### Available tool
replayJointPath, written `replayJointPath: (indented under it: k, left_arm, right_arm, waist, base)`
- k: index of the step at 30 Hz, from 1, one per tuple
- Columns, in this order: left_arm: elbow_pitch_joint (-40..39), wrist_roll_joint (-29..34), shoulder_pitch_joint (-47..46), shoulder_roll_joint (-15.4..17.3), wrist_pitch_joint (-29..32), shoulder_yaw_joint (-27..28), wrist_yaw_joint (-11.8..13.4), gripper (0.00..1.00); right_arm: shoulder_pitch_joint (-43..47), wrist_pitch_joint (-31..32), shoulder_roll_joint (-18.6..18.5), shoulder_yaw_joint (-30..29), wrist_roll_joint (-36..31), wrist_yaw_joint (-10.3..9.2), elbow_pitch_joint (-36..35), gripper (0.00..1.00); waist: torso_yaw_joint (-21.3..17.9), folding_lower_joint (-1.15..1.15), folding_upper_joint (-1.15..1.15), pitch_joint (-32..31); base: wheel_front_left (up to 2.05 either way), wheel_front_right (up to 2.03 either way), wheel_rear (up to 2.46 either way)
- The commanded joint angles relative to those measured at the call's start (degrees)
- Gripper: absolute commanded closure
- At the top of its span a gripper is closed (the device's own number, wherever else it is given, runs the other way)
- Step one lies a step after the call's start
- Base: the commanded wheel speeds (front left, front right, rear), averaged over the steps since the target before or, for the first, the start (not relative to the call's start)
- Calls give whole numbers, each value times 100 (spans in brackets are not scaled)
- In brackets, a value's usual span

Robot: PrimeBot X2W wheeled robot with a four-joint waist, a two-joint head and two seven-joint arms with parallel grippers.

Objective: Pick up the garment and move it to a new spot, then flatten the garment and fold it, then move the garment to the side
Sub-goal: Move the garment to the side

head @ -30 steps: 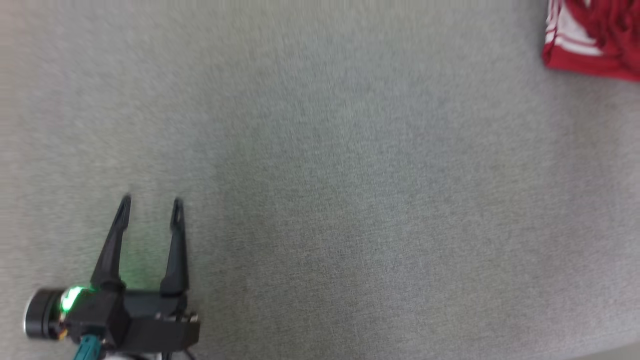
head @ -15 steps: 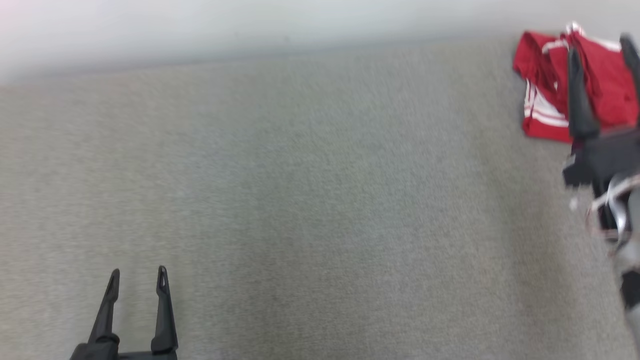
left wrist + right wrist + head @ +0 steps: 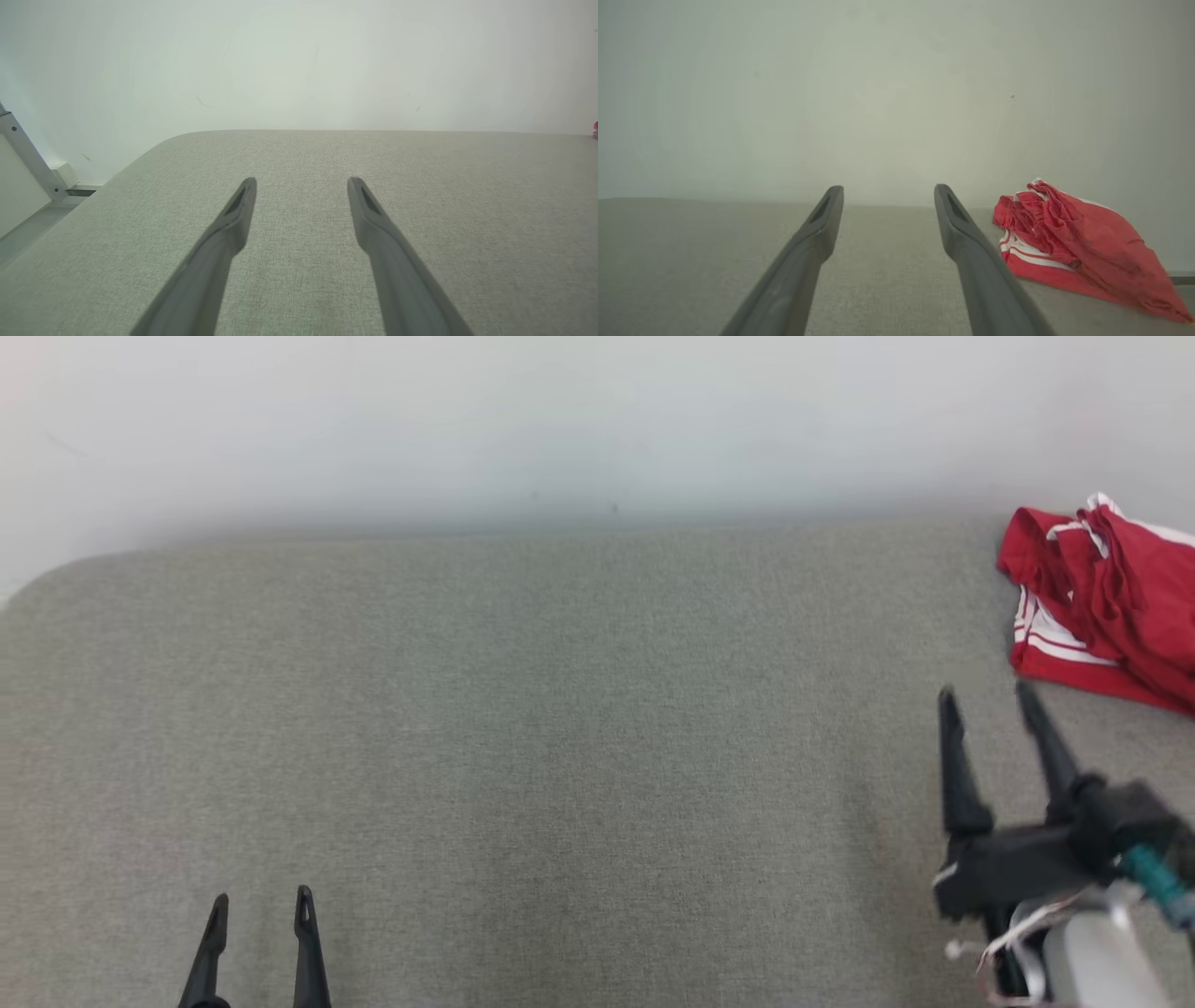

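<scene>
1. The garment (image 3: 1102, 597) is red with white stripes, and it's bunched up in a rumpled heap at the far right of the table (image 3: 560, 709), close to the back edge.
2. The right gripper (image 3: 986, 693) has its fingers spread wide with nothing between them. Its tips are near the garment's closer edge, a bit to the left of it. In the head view there's a sliver of table between them, so it's not touching.
3. The left gripper (image 3: 261, 898) is down at the lower left, also spread wide and holding nothing, well apart from the garment.
4. The table is covered in grey woven fabric with a rounded far-left corner, and there's a plain pale wall (image 3: 560, 420) behind it.
</scene>
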Motion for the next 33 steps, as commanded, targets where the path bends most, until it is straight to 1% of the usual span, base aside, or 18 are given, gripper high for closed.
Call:
replayJointPath:
  k: [1,6,13,20,25,33]
  left_arm:
    - [41,-40,62,-10,-17,-27,12,0]
    - [195,-40,94,-10,-18,-121,-9,0]
    - [403,37,126,-11,-17,-239,-75,0]
    - [523,14,106,-11,-18,-342,-144,0]
    - [549,20,114,-10,-18,-411,-191,0]
    - [643,79,117,-9,-17,-420,-123,0]
  right_arm:
    - [242,3,127,-21,-67,-17,-10,0]
    - [891,3,542,-111,-137,-17,-75,0]
    - [1635,2,869,-210,-197,-17,-173,0]
    - [1925,2,937,-208,-217,-17,-126,0]
    - [1928,2,943,-195,-42,-17,-131,0]
    - [1899,2,944,-243,-157,-17,-246,0]
  waist:
    - [138,1,1,-188]
    - [214,1,1,-358]
    - [232,1,1,-501]
    - [215,1,1,-546]
    - [197,1,1,-543]
    - [143,1,1,-542]
  base:
    - [0,0,0]
    - [0,0,0]
    - [0,0,0]
    - [0,0,0]
    - [0,0,0]
    - [0,0,0]
